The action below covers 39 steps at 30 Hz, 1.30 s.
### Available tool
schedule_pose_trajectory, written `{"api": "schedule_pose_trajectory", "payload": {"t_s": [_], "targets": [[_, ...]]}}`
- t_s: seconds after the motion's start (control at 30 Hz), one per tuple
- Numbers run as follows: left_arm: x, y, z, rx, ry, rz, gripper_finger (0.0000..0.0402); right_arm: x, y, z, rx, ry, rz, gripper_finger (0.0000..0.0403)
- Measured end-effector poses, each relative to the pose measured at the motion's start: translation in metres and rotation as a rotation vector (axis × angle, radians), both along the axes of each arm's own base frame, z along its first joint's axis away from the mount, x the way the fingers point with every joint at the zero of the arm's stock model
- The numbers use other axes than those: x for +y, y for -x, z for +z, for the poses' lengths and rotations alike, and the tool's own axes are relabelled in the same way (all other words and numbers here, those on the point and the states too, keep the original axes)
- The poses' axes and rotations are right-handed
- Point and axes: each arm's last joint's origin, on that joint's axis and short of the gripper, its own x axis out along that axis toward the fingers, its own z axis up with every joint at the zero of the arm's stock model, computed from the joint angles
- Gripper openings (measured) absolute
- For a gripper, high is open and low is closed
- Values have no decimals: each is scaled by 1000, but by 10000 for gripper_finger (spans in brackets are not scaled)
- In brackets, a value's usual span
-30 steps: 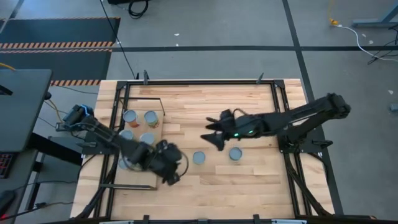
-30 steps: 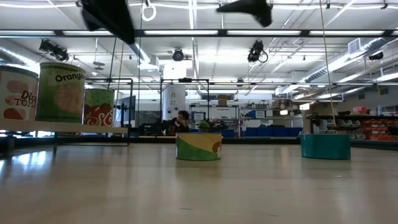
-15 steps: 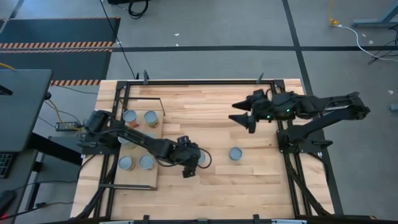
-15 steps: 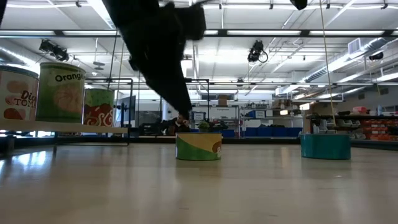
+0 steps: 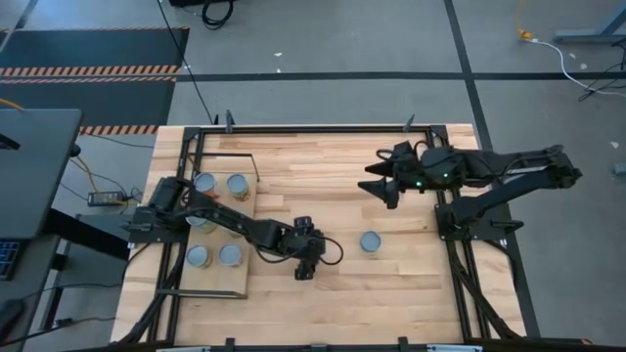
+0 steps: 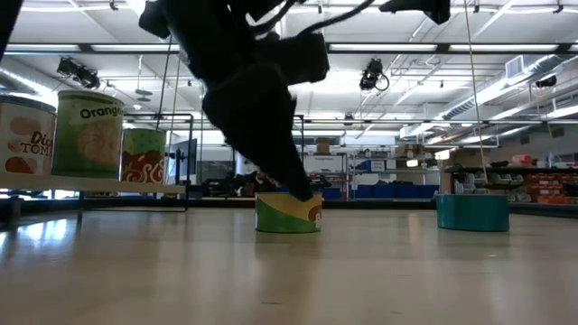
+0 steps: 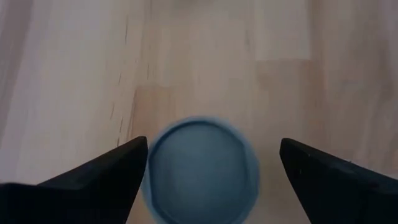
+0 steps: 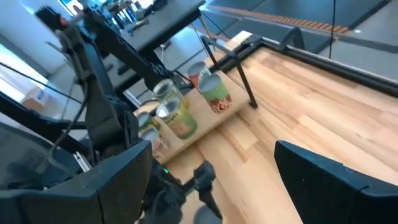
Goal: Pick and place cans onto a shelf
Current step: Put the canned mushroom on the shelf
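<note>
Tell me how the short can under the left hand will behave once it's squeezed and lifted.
The can looks rigid, so it should hold shape between the left hand's open fingers. It stands low and wide on the tabletop, so it probably won't tip. Its smooth round wall may slip or, if dropped sideways, roll.

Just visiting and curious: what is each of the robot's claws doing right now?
Left gripper: open, fingers either side of a can on the table.
Right gripper: open, holding nothing.

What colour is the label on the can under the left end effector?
Green with a yellow band, on the can under the left end effector; shows best in the low view.
</note>
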Motion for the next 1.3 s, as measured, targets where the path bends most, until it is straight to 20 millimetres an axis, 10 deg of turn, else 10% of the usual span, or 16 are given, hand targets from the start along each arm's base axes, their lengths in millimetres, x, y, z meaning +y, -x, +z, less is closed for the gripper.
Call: {"api": "schedule_pose_trajectory", "payload": {"t_s": [1.3], "targets": [[24, -15, -11, 146, 30, 74, 373, 3, -14, -9, 45, -22, 53, 346]]}}
